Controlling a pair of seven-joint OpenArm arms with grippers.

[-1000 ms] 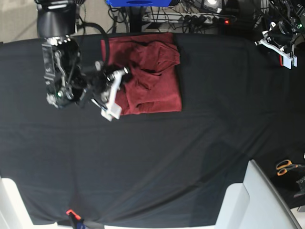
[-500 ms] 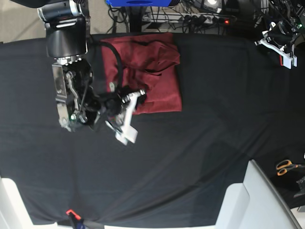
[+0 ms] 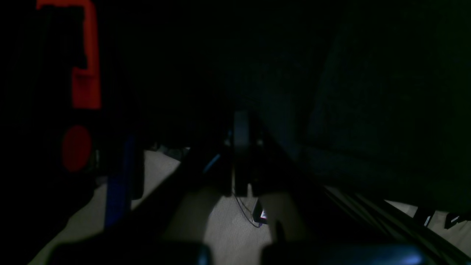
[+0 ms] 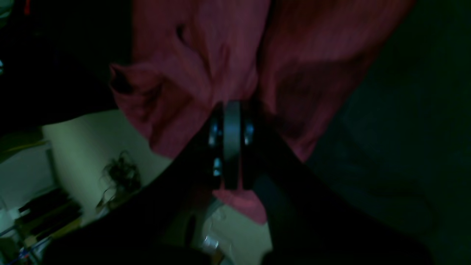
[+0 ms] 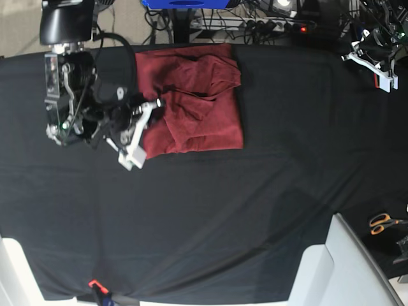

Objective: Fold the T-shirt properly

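Observation:
The maroon T-shirt point(image 5: 197, 108) lies in a rumpled, roughly square fold at the back middle of the black cloth table point(image 5: 223, 210). My right gripper point(image 5: 154, 104) is at the shirt's left edge, with its tips touching the cloth. In the right wrist view the fingers meet at the gripper's tip point(image 4: 232, 106), right against the shirt point(image 4: 191, 73). I cannot tell whether any cloth is pinched. My left gripper point(image 5: 370, 60) is parked at the far back right corner, away from the shirt. It looks shut in the dark left wrist view point(image 3: 241, 117).
Orange-handled scissors point(image 5: 382, 223) lie at the right edge. A white slab point(image 5: 338, 261) stands at the front right and another white piece point(image 5: 13, 268) at the front left. An orange clamp point(image 5: 95, 285) sits at the front edge. Cables and a power strip point(image 5: 255, 25) lie behind the table.
My right gripper swung from the shirt's left part down and right past its front corner, then back left to the shirt's left edge. The shirt barely shifted. The left arm stayed still.

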